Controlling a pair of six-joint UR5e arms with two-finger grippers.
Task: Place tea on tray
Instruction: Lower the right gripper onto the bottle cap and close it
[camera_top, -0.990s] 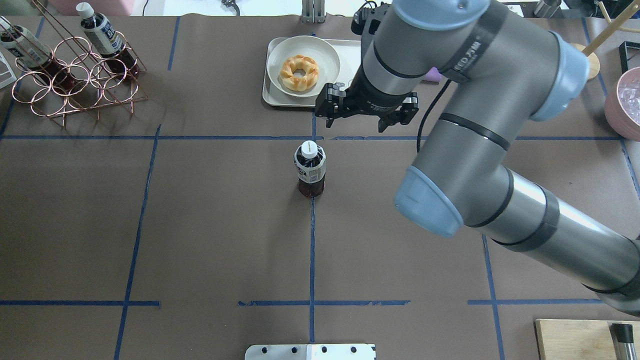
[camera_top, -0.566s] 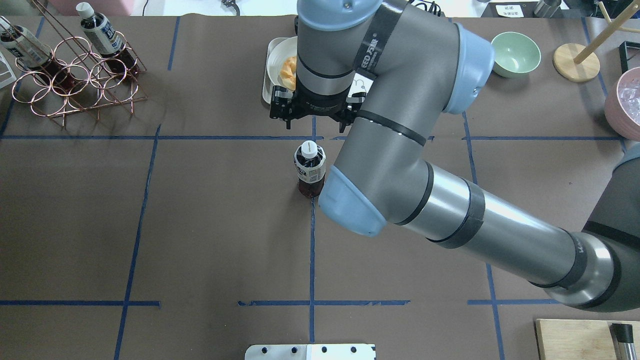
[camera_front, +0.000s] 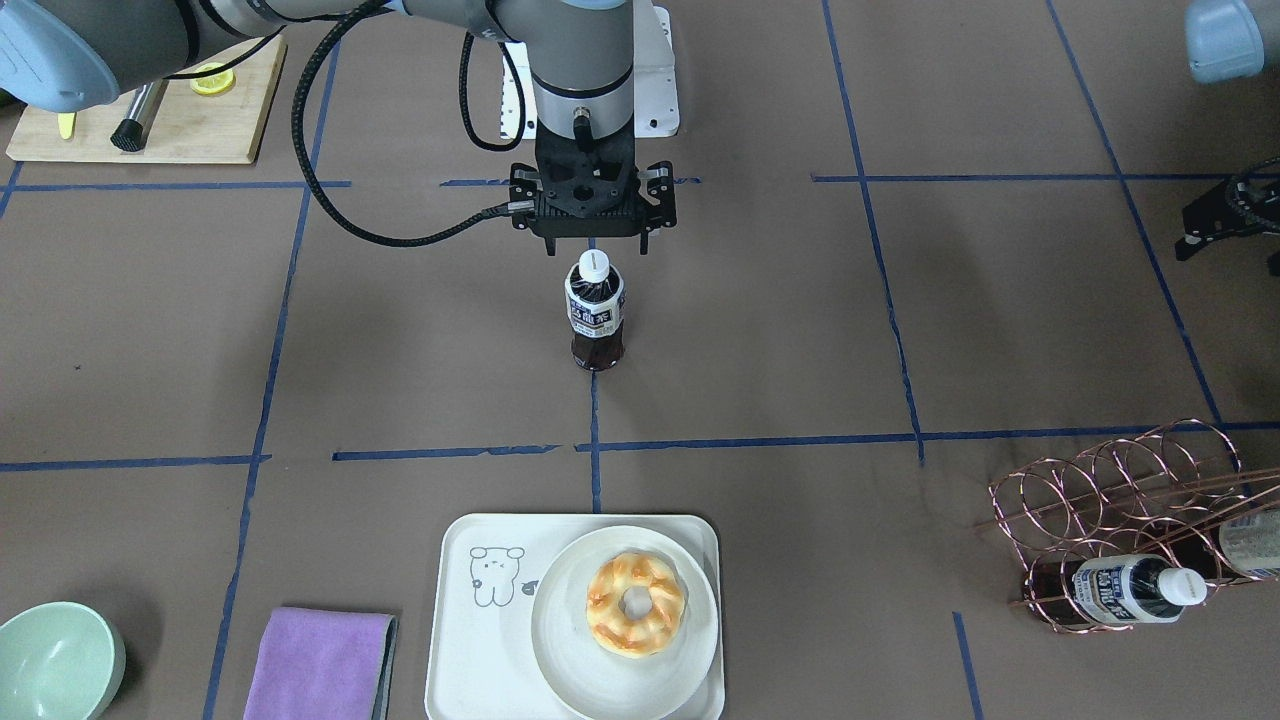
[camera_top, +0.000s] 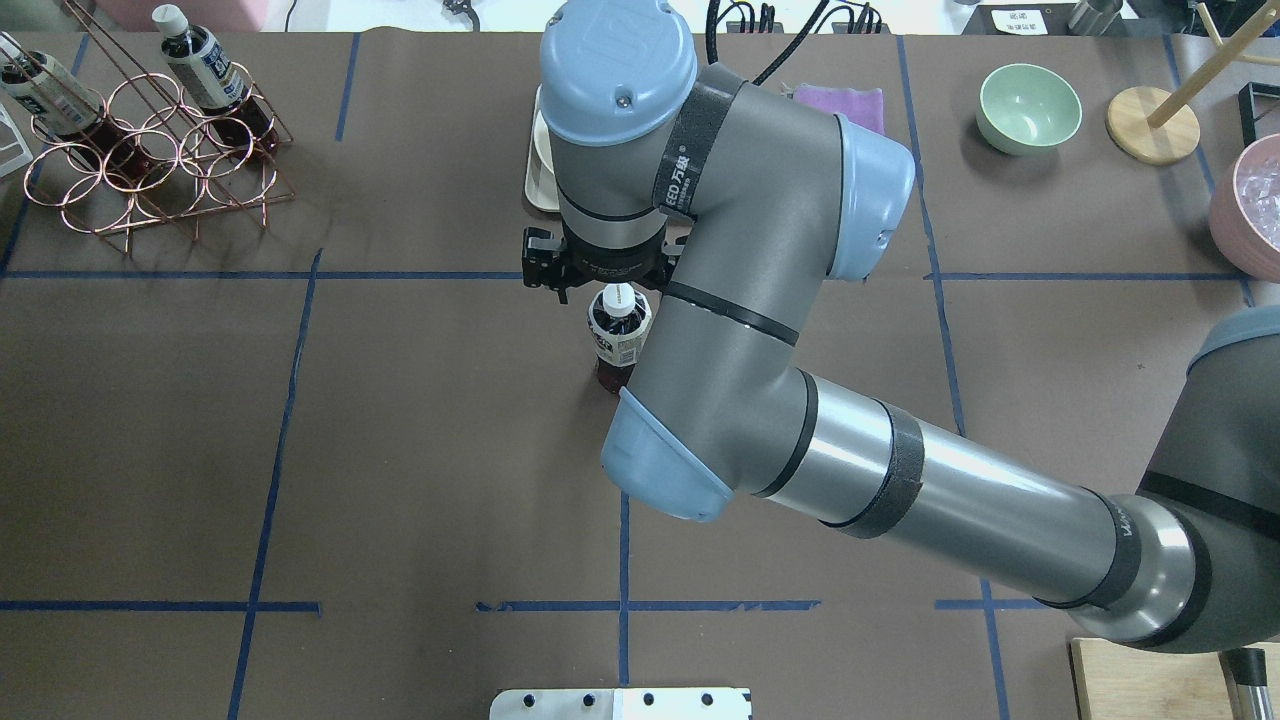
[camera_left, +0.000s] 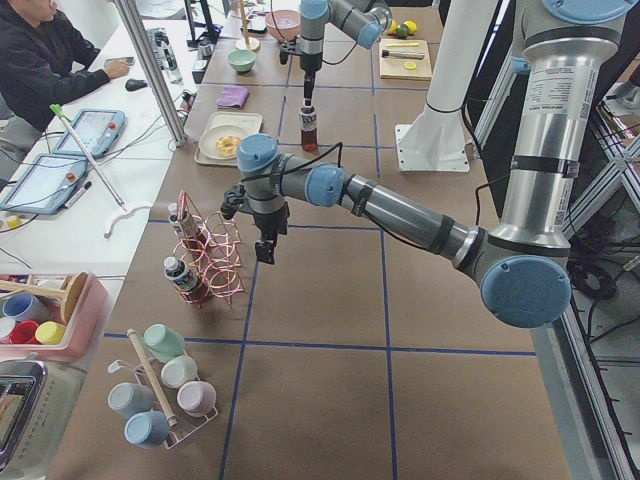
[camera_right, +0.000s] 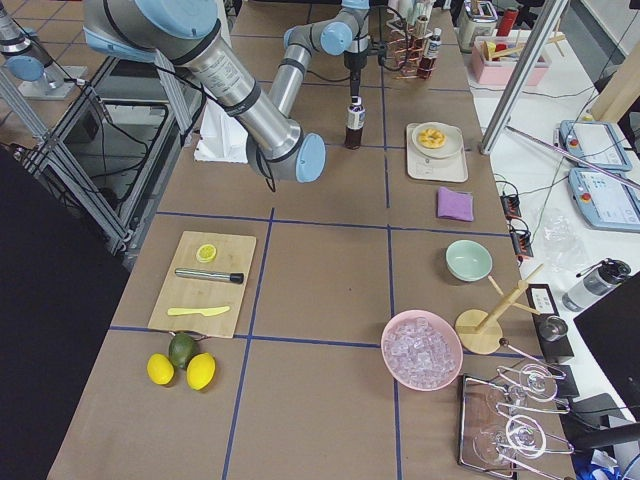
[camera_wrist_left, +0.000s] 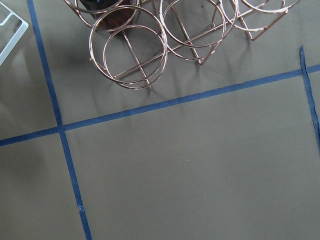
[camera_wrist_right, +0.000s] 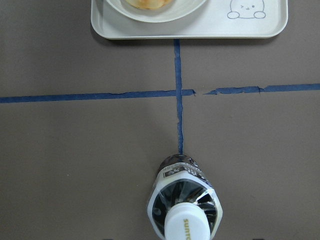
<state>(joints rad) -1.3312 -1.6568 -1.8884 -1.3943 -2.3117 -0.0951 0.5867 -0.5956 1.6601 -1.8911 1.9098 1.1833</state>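
Presently, R gripper (camera_front: 597, 246): jaws spread wide, grasping nothing, hung just above white cap (camera_front: 594, 264) of tea (camera_front: 595, 312), frame centre, front view. Tea: upright on brown table cover (camera_front: 400, 330) at blue tape line (camera_front: 593, 420), well apart from tray (camera_front: 462, 640), mid-frame. Tray: holds round plate (camera_front: 548, 612) w/ doughnut (camera_front: 635, 604); dog drawing (camera_front: 495, 575) on its bare part. L gripper (camera_left: 266, 250): near copper rack (camera_left: 210, 262), mid-left, left-side view; spread wide.
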